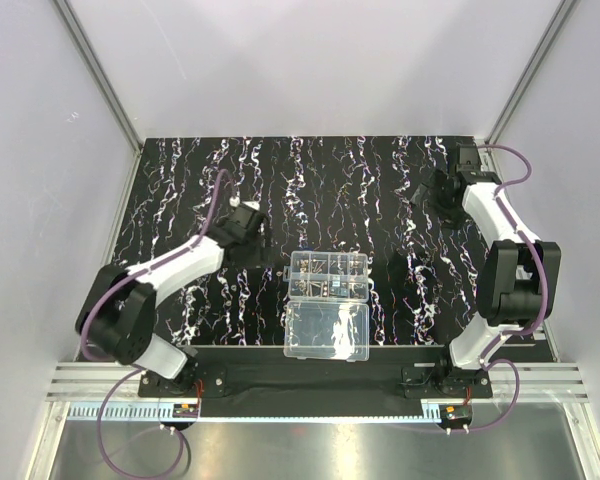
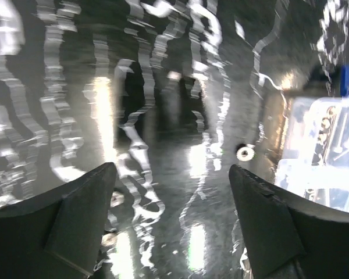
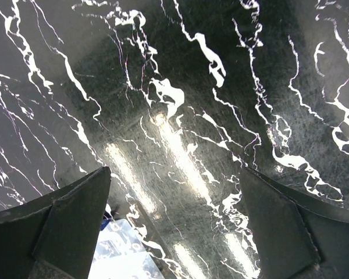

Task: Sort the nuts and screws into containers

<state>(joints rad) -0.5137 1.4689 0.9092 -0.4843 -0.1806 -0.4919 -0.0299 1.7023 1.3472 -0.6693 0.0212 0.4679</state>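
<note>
1. The clear organizer box (image 1: 310, 292) lies open on the streaked black desk mat (image 1: 180, 180). Its divided half (image 1: 328, 276) is the far one. The plain lid half (image 1: 327, 332) lies flat against it, on the side nearer the arm bases.
2. The screws and nuts (image 1: 325, 268) show as small dark and grey bits in several cells of the divided half. They are too small to tell which kind sits in which cell.
3. In the left wrist view, one loose round piece (image 2: 244, 152), small and bright, lies on the mat just beside the box's left edge. Whether it is a nut cannot be told.
4. The left hand (image 1: 252, 232) is near the box, to its left and slightly beyond it. Its fingers (image 2: 75, 221) stand wide apart with only mat between them, so it grips nothing. The round piece lies between the box and the tip of the finger nearer the box.
5. The right hand (image 1: 442, 192) is well apart from the box, to its right and beyond it. Its fingers (image 3: 279, 226) are spread fully with bare mat between them, and it holds nothing.
</note>
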